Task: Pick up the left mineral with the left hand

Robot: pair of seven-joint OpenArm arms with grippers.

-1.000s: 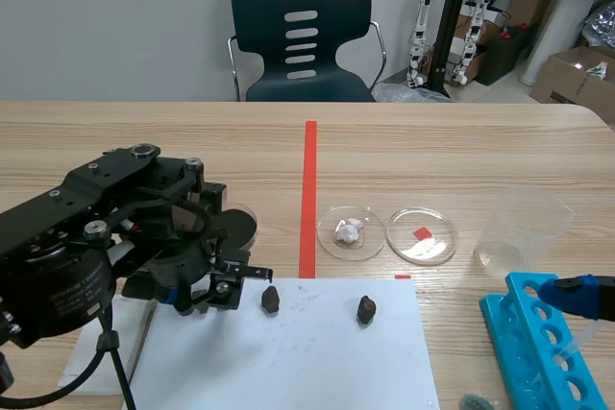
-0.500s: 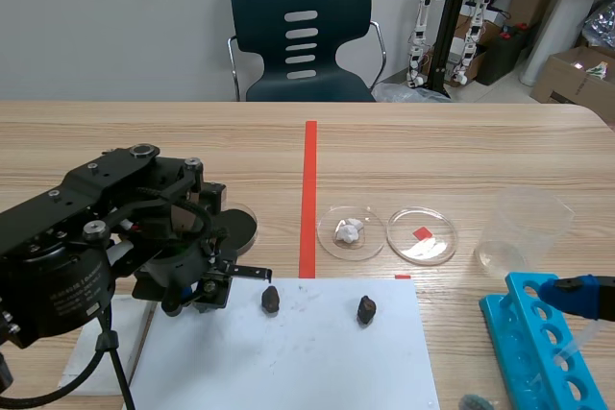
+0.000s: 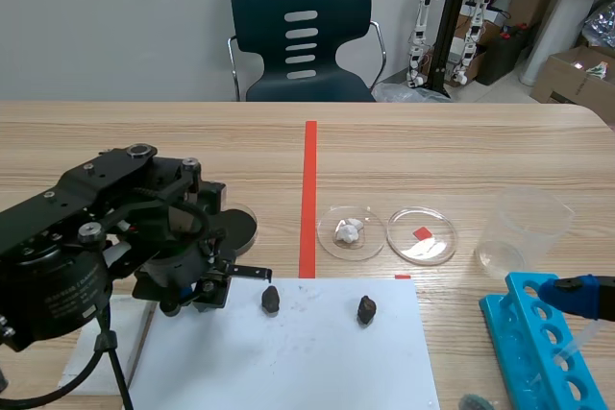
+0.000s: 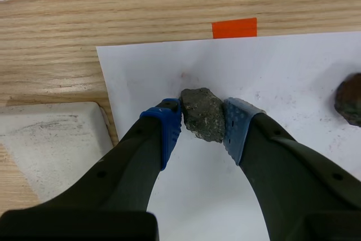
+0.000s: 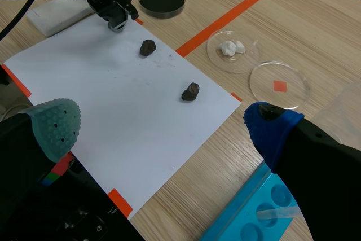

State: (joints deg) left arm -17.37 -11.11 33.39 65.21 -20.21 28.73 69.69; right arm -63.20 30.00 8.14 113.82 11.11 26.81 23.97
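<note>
The left gripper hangs just left of the left rock on the paper. Its narrow fingers are lined up to each side and, I judge, grip a rock.

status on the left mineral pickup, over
Left gripper jaws shut, clamped on the left mineral. Mineral lying on the white paper. Right gripper open, well back. Nothing in the way.

Left arm low, left end effector fingers closed, right end effector spread wide
</note>
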